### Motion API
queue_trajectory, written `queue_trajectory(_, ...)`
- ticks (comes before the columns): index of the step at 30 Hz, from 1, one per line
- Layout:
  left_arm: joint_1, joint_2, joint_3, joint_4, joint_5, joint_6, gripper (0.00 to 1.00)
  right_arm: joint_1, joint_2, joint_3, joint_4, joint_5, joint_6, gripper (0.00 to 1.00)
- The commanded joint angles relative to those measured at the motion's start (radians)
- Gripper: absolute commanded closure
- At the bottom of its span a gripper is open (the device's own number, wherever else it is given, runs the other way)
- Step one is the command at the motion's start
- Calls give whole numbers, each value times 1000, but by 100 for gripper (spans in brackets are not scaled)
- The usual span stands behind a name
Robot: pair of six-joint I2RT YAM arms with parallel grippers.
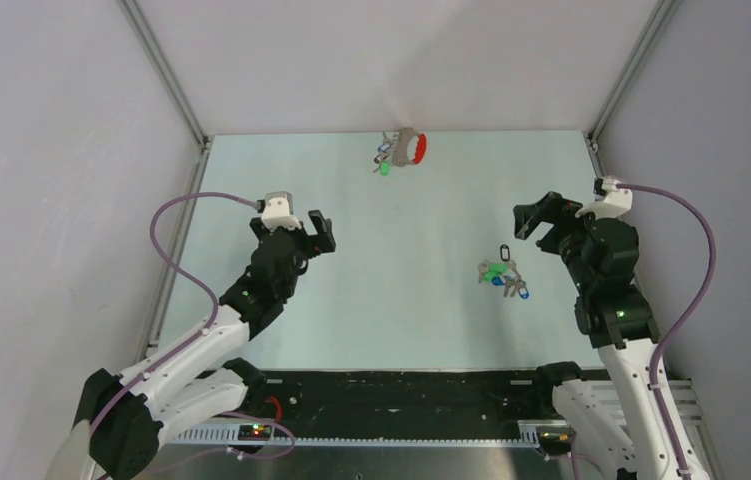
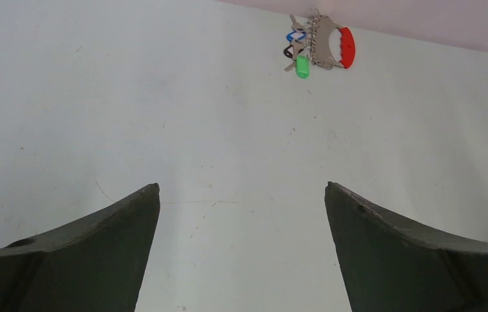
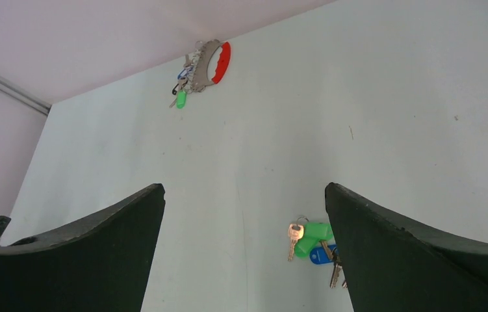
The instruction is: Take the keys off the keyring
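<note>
The keyring (image 1: 417, 148), a grey holder with a red grip on its right side and small rings on its left, lies at the far edge of the table. Its keys (image 1: 384, 160), with green and blue heads, hang off its left side. It also shows in the left wrist view (image 2: 347, 47) with the keys (image 2: 299, 57), and in the right wrist view (image 3: 223, 62) with the keys (image 3: 181, 88). My left gripper (image 1: 319, 235) (image 2: 242, 185) is open and empty, well short of the keyring. My right gripper (image 1: 534, 225) (image 3: 244, 186) is open and empty, at the right.
A second key cluster (image 1: 503, 275) with green and blue tags and a black oval clip (image 1: 503, 252) lies at mid right, just left of my right gripper; it also shows in the right wrist view (image 3: 312, 244). Metal frame posts (image 1: 166, 70) rise at the far corners.
</note>
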Motion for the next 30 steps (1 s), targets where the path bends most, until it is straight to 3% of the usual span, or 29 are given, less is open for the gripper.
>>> queue_trajectory(1, -5, -16, -2, 49, -23, -6, 0, -4, 30, -9, 64, -7, 27, 1)
queue_trajectory(6, -4, -14, -4, 53, -19, -8, 0, 41, 134, -14, 195, -93, 82, 0)
queue_trajectory(9, -4, 7, 6, 52, -30, -7, 0, 161, 274, 5, 270, 14, 74, 2)
queue_trajectory(18, -5, -7, -6, 54, -29, -27, 0, 237, 842, 178, 585, 69, 253, 13)
queue_trajectory(22, -5, 6, -2, 54, -23, -32, 0, 241, 1070, 317, 685, 63, 336, 24)
queue_trajectory(26, -4, 27, 5, 54, -28, -30, 0, 242, 1303, 504, 744, 42, 438, 52)
queue_trajectory(28, -4, 34, 7, 54, -38, -28, 0, 245, 1415, 670, 739, 33, 475, 82)
queue_trajectory(30, -2, 37, 8, 55, -44, -29, 0, 251, 1524, 817, 688, 64, 516, 100)
